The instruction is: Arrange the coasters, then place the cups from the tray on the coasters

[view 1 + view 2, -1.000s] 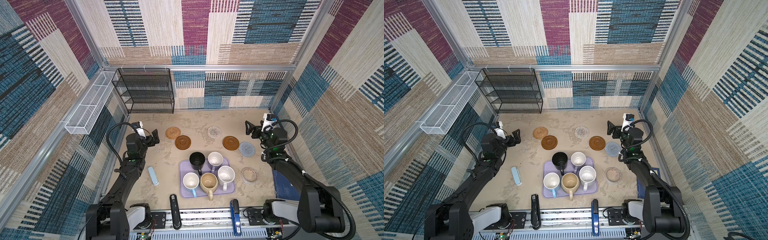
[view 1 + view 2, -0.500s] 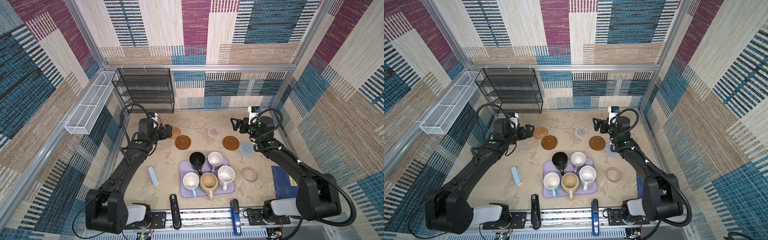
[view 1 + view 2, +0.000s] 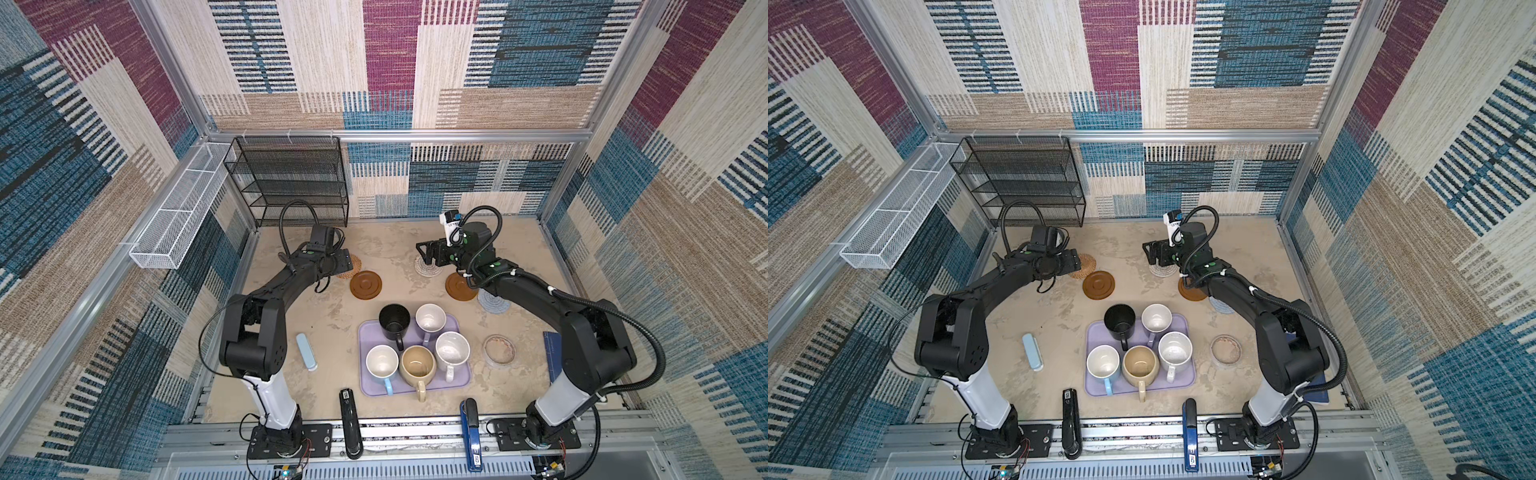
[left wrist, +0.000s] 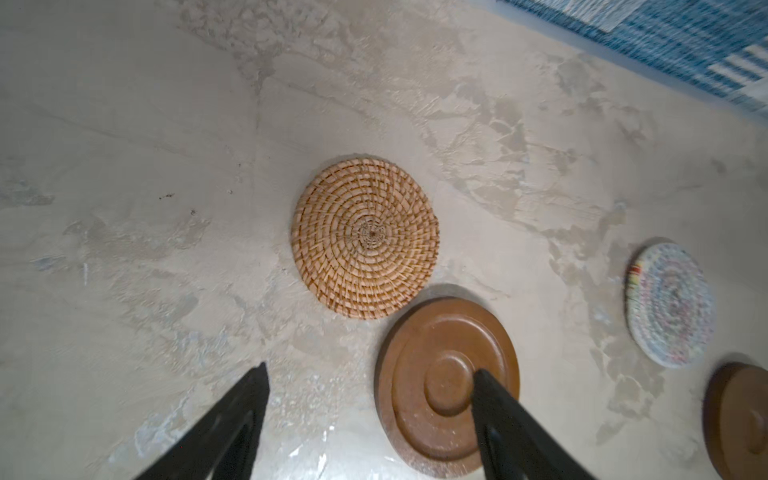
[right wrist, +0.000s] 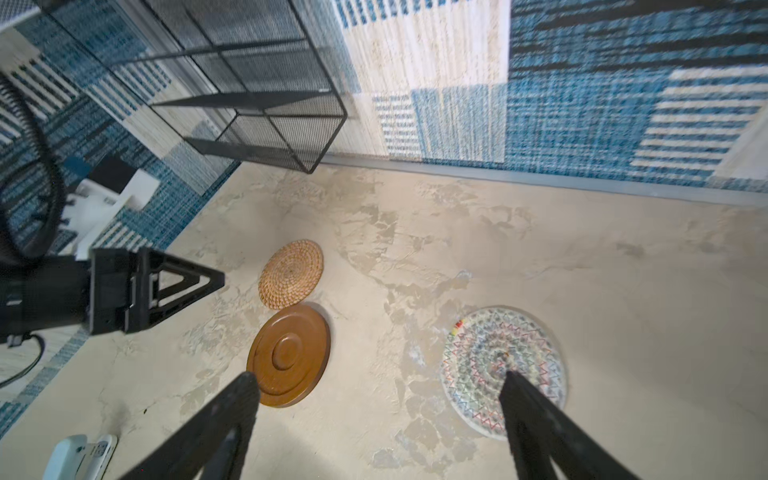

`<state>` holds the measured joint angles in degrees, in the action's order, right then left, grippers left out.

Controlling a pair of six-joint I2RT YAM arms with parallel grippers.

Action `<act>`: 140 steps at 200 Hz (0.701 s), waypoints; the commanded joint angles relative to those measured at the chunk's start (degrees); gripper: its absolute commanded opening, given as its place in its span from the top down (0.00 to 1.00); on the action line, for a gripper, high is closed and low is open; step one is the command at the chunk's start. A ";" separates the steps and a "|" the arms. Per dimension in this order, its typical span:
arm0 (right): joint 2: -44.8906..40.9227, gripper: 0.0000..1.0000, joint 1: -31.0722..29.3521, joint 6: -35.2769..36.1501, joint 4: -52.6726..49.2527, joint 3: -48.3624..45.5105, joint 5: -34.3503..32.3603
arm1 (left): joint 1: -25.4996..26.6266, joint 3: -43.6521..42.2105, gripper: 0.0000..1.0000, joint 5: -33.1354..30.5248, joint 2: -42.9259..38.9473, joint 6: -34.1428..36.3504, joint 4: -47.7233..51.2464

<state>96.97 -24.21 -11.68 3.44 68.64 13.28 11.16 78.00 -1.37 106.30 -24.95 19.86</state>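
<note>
Rattan coaster (image 3: 355, 268), left of centre in a top view, is seen just right of the nearer left end effector (image 4: 370, 369); that and the right end effector (image 5: 379, 375) are spread wide, empty.

Bears, on beige table (image 3: 395, 239), coasters (image 3: 365, 284) at back, tray (image 3: 457, 381) in front, dish (image 3: 498, 351), case (image 3: 306, 351), rack (image 3: 291, 183), book (image 3: 552, 353).
</note>
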 commanded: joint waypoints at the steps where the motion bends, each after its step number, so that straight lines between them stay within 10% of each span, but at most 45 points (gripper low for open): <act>1: 2.49 0.09 -1.82 1.09 -1.69 2.62 -0.22 | 0.07 4.00 0.25 -3.02 4.14 -2.16 2.92; 140: 14.35 0.14 -6.35 3.30 -6.51 12.94 1.05 | 0.27 20.09 0.39 -9.74 21.06 -1.28 14.07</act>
<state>110.04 -29.87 -9.54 -2.48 80.34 13.78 11.38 96.99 -9.08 126.52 -25.91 30.96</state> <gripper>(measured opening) 0.866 0.617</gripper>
